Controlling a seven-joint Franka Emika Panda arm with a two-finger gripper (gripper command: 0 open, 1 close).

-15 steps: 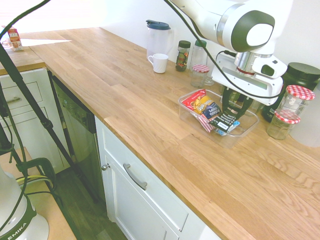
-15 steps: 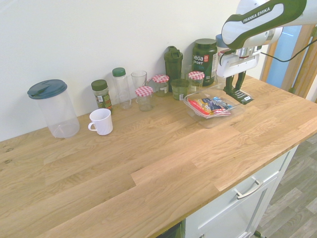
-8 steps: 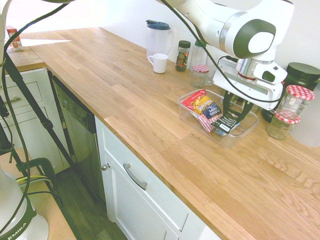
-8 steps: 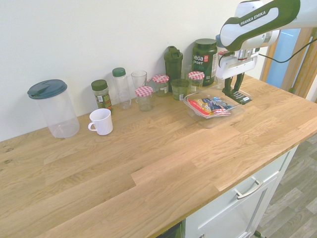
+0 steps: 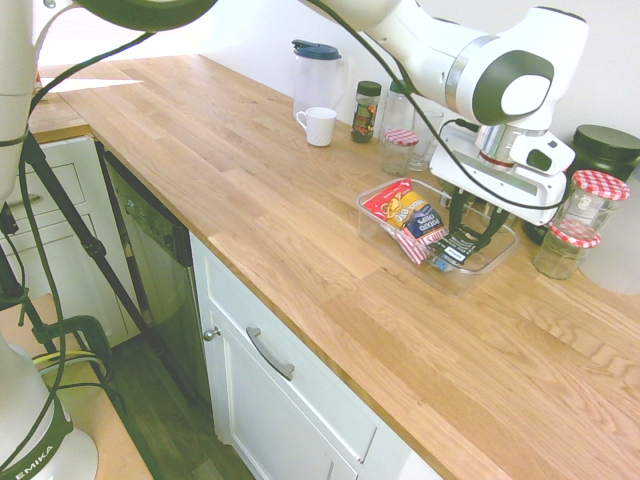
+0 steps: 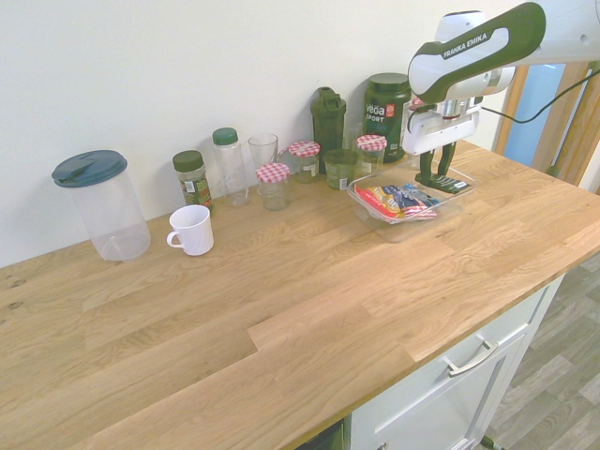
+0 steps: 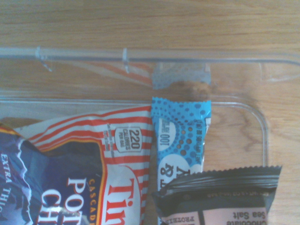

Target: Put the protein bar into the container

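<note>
You see the pincer clenched on the protein bar, which lies directly beneath its fingertips, inside the rim of the container. In the first exterior view, the bar's long axis runs roughly from one to seven o'clock; the chip packet lies toward ten. Lowering, then release, seems due.

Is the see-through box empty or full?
Not empty: the clear container holds a blue packet and a chip bag, seen in the wrist view.
</note>
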